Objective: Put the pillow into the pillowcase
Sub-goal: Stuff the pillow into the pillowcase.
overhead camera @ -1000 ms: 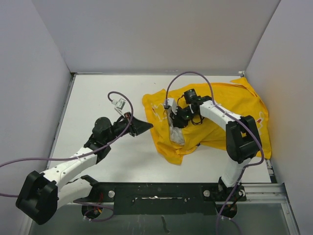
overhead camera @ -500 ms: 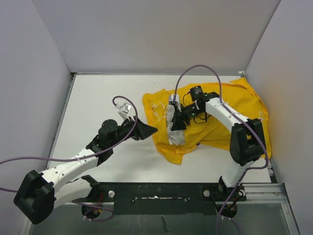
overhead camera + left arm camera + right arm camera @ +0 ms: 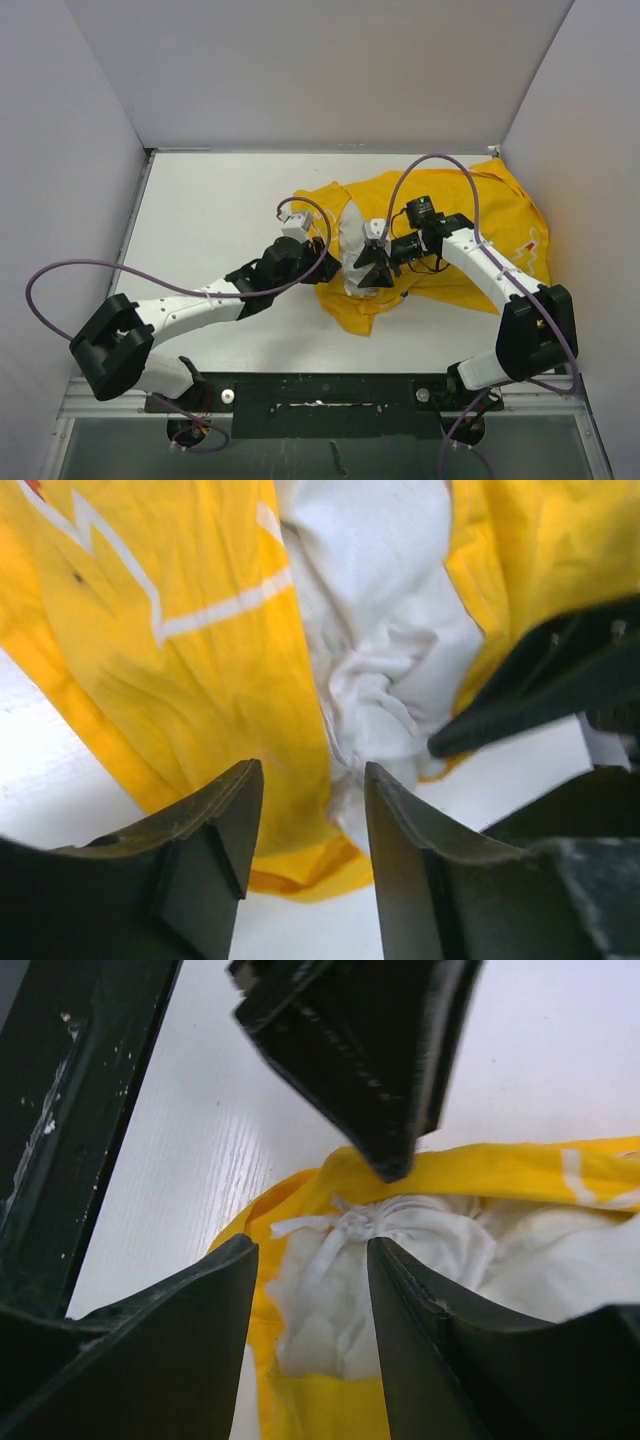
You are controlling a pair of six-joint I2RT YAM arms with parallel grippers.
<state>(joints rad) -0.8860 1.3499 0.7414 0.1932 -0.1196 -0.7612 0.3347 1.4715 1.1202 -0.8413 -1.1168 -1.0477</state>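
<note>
Wrinkled white cloth pillow [image 3: 380,630], matt yellow cloth pillowcase [image 3: 200,700], smooth white table [image 3: 220,200]

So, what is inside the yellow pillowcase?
The white pillow is inside the pillowcase. A wrinkled strip of it shows at the opening; the rest is covered by yellow cloth, so how far in it reaches cannot be seen.

One pillow [image 3: 350,245]; one pillowcase [image 3: 490,205]

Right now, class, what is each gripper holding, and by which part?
Nothing: left gripper and right gripper both stand open, close to the pillow showing through the pillowcase opening.
</note>
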